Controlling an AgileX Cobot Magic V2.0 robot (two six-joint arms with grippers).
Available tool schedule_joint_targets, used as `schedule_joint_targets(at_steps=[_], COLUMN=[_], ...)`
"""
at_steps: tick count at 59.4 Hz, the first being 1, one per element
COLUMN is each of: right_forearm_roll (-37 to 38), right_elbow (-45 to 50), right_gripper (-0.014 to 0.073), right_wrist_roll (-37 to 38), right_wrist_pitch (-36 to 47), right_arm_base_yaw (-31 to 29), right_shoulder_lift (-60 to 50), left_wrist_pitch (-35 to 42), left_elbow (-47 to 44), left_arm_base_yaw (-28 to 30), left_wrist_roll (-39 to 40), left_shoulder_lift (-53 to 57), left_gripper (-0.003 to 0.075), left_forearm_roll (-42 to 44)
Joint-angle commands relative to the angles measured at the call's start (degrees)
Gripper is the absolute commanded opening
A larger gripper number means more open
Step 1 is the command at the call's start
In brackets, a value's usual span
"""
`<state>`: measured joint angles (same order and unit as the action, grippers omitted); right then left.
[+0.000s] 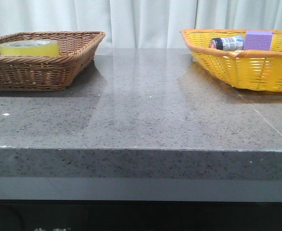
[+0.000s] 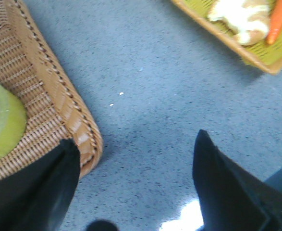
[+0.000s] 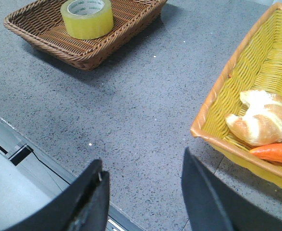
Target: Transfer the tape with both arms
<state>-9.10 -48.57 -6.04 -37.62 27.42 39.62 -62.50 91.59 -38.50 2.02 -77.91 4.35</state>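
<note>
The yellow tape roll (image 1: 29, 47) lies flat in the brown wicker basket (image 1: 54, 72) at the table's far left. It also shows in the left wrist view (image 2: 4, 122) and the right wrist view (image 3: 87, 18). My left gripper (image 2: 136, 149) is open and empty, above the bare table just beside the brown basket's corner (image 2: 85, 137). My right gripper (image 3: 143, 166) is open and empty, over the table's front edge, next to the yellow basket (image 3: 217, 96). Neither arm shows in the front view.
The yellow wicker basket (image 1: 246, 67) stands at the far right, holding a dark small bottle (image 1: 227, 43) and a purple block (image 1: 259, 39). A bread piece (image 3: 263, 122) and an orange carrot (image 3: 275, 153) also lie in it. Grey speckled tabletop (image 1: 145, 106) lies between the baskets.
</note>
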Motion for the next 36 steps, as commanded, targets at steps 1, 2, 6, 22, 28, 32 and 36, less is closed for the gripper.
schedule_joint_targets(at_steps=[1,2,6,22,28,32,36], right_forearm_roll=[-0.3,-0.3,-0.4,-0.5,-0.5,-0.5,-0.5], right_elbow=[-1.4,-1.4,-1.4,-1.4,-1.4,-1.4,-1.4], right_gripper=[0.0381,0.0381,0.0381,0.0381,0.0381,0.0381,0.0381], right_wrist_roll=[-0.1,-0.1,-0.1,-0.1,-0.1,-0.1,-0.1], right_wrist_pitch=[4.4,4.4,4.4,4.4,4.4,4.4,4.3], right_arm_base_yaw=[-0.1,-0.1,-0.1,-0.1,-0.1,-0.1,-0.1], right_shoulder_lift=[-0.1,-0.1,-0.1,-0.1,-0.1,-0.1,-0.1], left_wrist_pitch=[9.0,9.8,13.5,26.9,29.6,30.5,30.4], left_elbow=[-5.3,-6.4,-12.1,-31.5,-36.2,-38.2,-39.1], left_arm_base_yaw=[-0.9,-0.9,-0.9,-0.9,-0.9,-0.9,-0.9], left_wrist_roll=[1.9,2.0,2.8,3.3,3.3,3.3,3.3], left_shoulder_lift=[7.0,7.8,11.3,25.0,28.2,29.6,30.4], left_gripper=[0.0494,0.0494,0.0494,0.0494,0.0494,0.0493,0.0493], left_forearm_roll=[1.0,1.0,1.0,0.5,0.5,0.5,0.5])
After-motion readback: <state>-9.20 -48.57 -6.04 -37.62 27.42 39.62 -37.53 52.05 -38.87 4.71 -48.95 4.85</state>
